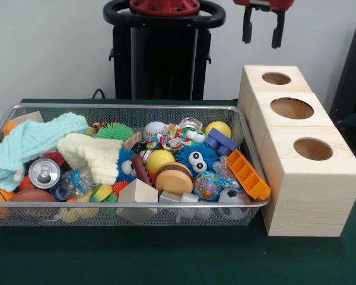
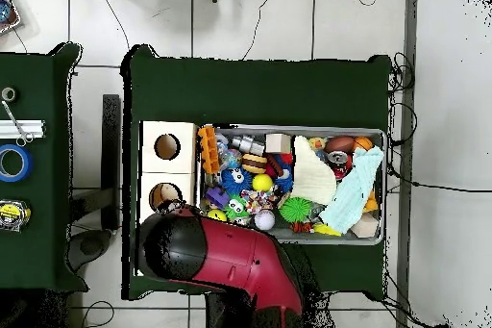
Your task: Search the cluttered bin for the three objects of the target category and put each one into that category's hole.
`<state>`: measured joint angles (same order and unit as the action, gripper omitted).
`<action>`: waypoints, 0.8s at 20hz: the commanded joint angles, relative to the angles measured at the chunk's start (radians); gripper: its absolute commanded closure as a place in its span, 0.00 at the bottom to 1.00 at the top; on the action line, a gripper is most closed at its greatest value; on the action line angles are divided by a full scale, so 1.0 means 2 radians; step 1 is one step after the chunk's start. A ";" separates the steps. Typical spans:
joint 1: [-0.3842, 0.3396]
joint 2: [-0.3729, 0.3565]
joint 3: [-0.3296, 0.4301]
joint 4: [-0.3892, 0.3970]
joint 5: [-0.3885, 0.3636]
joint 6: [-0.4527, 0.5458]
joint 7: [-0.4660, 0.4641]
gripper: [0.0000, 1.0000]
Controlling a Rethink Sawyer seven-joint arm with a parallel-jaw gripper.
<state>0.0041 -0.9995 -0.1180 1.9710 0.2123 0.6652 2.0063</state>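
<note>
A wire mesh bin (image 1: 249,127) (image 2: 382,185) on the green table is packed with clutter. In it lie a light blue towel (image 1: 29,142), a cream knit cloth (image 1: 92,154), a soda can (image 1: 44,172), a yellow ball (image 1: 159,159), a blue fuzzy ball with eyes (image 1: 196,157), a wooden disc (image 1: 174,180) and an orange toy brick (image 1: 247,173). Three wooden boxes (image 1: 311,190) with round holes stand in a row to the right of the bin. My gripper (image 1: 262,29) hangs open and empty high above the farthest box (image 1: 276,78). In the overhead view the red arm (image 2: 231,257) hides it.
In the overhead view a second green table at the left holds a blue tape roll (image 2: 12,163) and a yellow tape measure (image 2: 10,214). Cables run over the tiled floor. The arm's black pedestal (image 1: 163,59) rises behind the bin.
</note>
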 commanded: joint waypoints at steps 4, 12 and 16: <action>-0.035 -0.007 0.017 -0.010 -0.047 0.004 -0.005 0.00; -0.090 0.013 0.050 -0.006 -0.065 -0.031 -0.048 0.00; -0.122 0.013 0.072 -0.012 -0.066 -0.022 -0.072 0.00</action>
<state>-0.1543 -1.0128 -0.0980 1.9587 0.1260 0.6654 2.0063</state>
